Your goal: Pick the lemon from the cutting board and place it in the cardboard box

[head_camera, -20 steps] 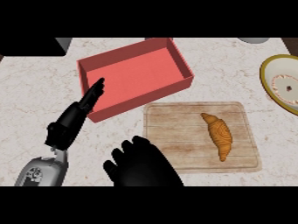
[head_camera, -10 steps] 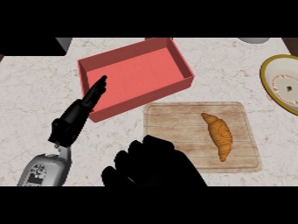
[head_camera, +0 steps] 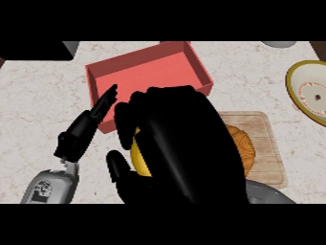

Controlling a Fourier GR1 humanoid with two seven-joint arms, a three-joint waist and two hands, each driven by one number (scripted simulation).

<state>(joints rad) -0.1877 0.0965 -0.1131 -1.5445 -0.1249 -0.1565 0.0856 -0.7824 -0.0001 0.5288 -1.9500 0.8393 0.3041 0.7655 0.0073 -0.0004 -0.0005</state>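
R hand [head_camera: 186, 148] hides board [head_camera: 267, 139] L edge, near box [head_camera: 148, 72].

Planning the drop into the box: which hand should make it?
Right. The right hand curls round a yellow object at the near edge of the red box; the left hand lies open along the box's left wall, holding nothing.

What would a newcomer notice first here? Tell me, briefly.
The black right hand fills the middle, hiding most of the cutting board and an orange-brown pastry. Beyond it sits the red box; the open left hand points at its front-left corner.
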